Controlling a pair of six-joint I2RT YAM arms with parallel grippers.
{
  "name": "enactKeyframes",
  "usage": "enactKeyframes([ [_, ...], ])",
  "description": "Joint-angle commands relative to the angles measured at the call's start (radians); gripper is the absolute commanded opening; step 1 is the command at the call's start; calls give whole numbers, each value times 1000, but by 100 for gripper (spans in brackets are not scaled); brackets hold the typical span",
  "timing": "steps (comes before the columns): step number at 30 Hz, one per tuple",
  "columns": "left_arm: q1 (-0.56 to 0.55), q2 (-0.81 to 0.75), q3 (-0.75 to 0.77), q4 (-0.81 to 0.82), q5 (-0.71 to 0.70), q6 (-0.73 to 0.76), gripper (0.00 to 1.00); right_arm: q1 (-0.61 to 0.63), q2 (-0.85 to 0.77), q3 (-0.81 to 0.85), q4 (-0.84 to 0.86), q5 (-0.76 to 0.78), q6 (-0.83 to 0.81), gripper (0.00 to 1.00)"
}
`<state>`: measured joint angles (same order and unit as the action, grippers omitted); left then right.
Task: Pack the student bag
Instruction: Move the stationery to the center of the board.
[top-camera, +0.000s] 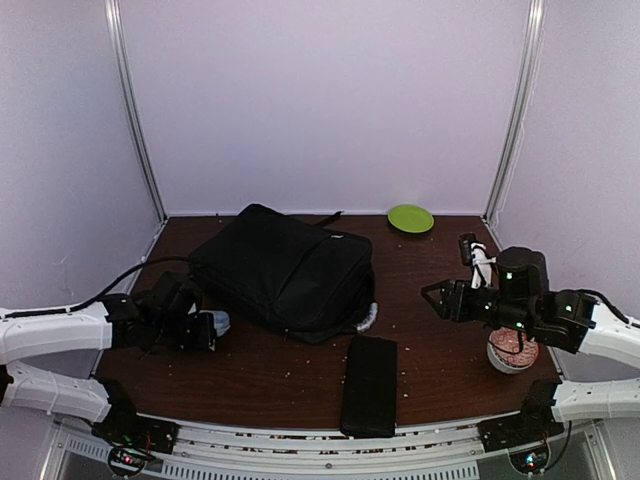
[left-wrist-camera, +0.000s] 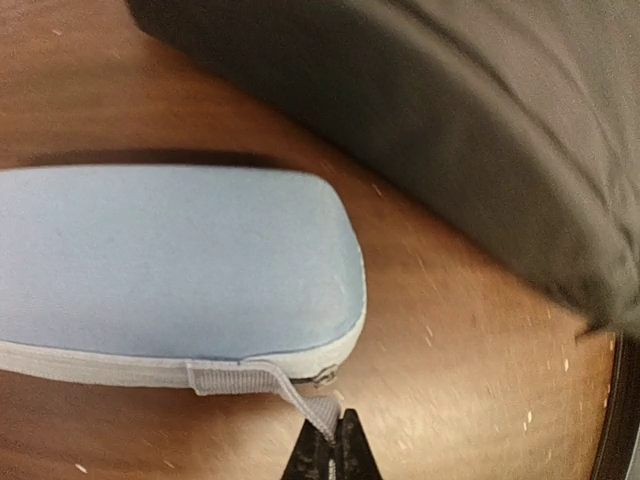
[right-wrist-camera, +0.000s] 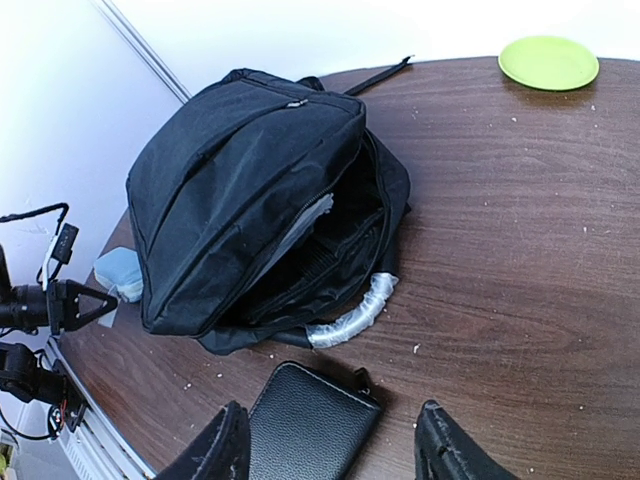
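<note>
The left gripper (left-wrist-camera: 335, 445) is pinched shut on the grey tab (left-wrist-camera: 315, 405) at the end of the blue pouch (left-wrist-camera: 170, 270). I think it holds the tab because the pouch is soft and round, and the tab is an easy bit to grab and pull by.

The pouch lies flat on the table (left-wrist-camera: 450, 330), just beside the near left side of the bag (top-camera: 285, 270). The bag is the big black thing in the middle of the table, toward the back. It lies on its side with the zip open. Its mouth faces the front right, so things can be slid in from there.

The right gripper (right-wrist-camera: 333, 410) hangs with its fingers apart and holds nothing. It points at the bag's mouth. The flat black case (right-wrist-camera: 310, 425) lies near it, maybe the next thing to take.
</note>
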<state>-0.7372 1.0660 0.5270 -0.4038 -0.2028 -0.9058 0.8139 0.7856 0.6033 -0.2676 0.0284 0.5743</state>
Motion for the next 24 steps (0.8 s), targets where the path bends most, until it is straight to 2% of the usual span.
enactKeyframes([
  [1, -189, 30, -9, -29, -81, -158, 0, 8, 5, 14, -35, 5, -7, 56],
  [4, -380, 76, 8, -49, -143, -274, 0, 7, 21, 14, -25, -40, 1, 56],
  [8, -572, 173, 66, -57, -200, -372, 0, 51, 45, 29, -17, -64, -7, 54],
  [11, -660, 273, 137, -42, -199, -363, 0, 121, 78, 57, -12, -37, -18, 54],
  [15, -725, 366, 191, 7, -176, -321, 0, 231, 161, 112, -14, -6, -30, 54],
  [16, -732, 369, 192, 19, -171, -319, 13, 251, 187, 129, -12, -3, -29, 54],
  [18, -737, 351, 186, 27, -171, -321, 50, 286, 215, 142, -1, 1, -24, 54],
  [20, -737, 318, 176, 25, -175, -302, 75, 309, 236, 149, 15, 1, -17, 54],
  [22, -733, 273, 173, -18, -191, -283, 85, 328, 257, 149, 33, -3, -9, 55],
  [24, -726, 212, 172, -77, -224, -276, 90, 342, 281, 152, 50, -9, -2, 55],
])
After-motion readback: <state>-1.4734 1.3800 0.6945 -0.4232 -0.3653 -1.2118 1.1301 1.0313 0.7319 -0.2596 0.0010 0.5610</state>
